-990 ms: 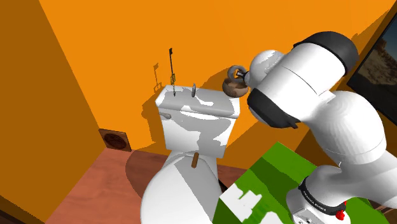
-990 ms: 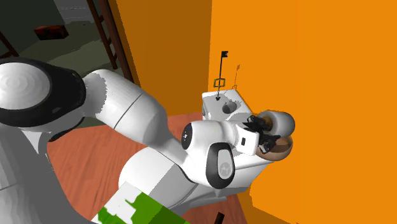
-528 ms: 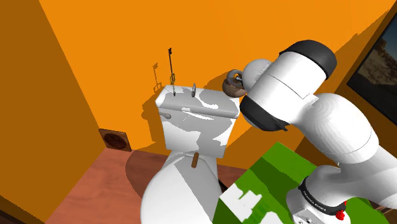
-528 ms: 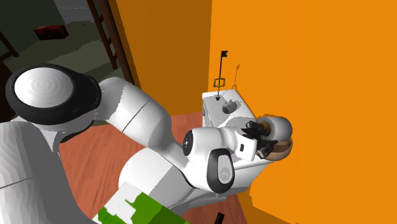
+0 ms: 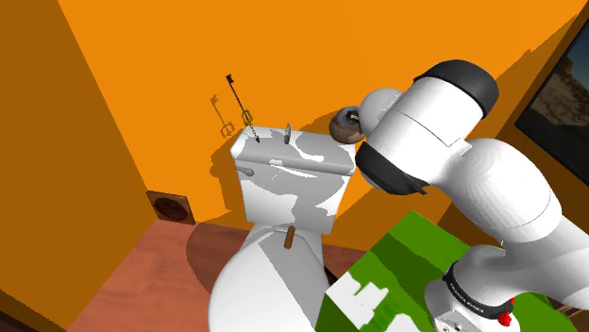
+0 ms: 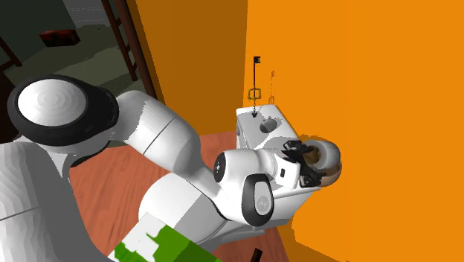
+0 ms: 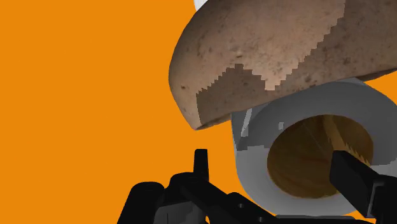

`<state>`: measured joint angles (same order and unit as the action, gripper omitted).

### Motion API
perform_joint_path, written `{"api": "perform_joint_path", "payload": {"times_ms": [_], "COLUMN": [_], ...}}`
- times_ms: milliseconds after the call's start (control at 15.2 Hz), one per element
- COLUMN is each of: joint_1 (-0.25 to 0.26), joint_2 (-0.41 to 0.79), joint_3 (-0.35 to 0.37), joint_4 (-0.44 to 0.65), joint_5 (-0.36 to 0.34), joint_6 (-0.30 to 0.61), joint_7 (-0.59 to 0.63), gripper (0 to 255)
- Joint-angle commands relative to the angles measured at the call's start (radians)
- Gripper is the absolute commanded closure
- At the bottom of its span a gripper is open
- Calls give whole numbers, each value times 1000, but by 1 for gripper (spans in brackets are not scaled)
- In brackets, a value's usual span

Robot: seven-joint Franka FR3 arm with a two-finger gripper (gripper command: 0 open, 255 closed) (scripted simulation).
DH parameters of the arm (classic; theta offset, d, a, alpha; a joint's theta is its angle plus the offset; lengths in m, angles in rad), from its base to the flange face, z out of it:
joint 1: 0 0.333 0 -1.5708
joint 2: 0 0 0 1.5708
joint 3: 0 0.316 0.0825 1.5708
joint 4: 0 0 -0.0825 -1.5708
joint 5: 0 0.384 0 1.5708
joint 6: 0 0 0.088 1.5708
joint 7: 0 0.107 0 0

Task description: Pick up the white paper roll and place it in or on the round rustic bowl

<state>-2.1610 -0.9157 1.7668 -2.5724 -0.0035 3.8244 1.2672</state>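
Since the gripper (image 7: 268, 154) shows its fingers (image 7: 201, 167) spread, one clear of the paper roll (image 7: 310, 147) and the other crossing in front of its core, I call it released, not clamped. Roll faces the hand core-on, tucked against the brown speckled bowl (image 7: 267, 51); centre right of the second exterior view it seems to sit in that bowl, at the end of the toilet tank (image 5: 288, 179) by the orange wall (image 6: 372, 74). Retreat step, I'd judge: back straight out along the finger axis, slow, no sideways sweep, so nothing hooks the core or nudges the bowl.
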Motion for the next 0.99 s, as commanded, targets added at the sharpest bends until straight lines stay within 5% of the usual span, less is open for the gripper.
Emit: {"api": "perform_joint_path", "payload": {"times_ms": [0, 132, 396, 924], "joint_1": [0, 0, 210, 210], "joint_2": [0, 0, 38, 37], "joint_3": [0, 0, -122, -122], "joint_4": [0, 0, -144, -144], "joint_5": [0, 0, 23, 23], "joint_6": [0, 0, -22, -22], "joint_7": [0, 0, -29, -28], "gripper": [0, 0, 0, 0]}}
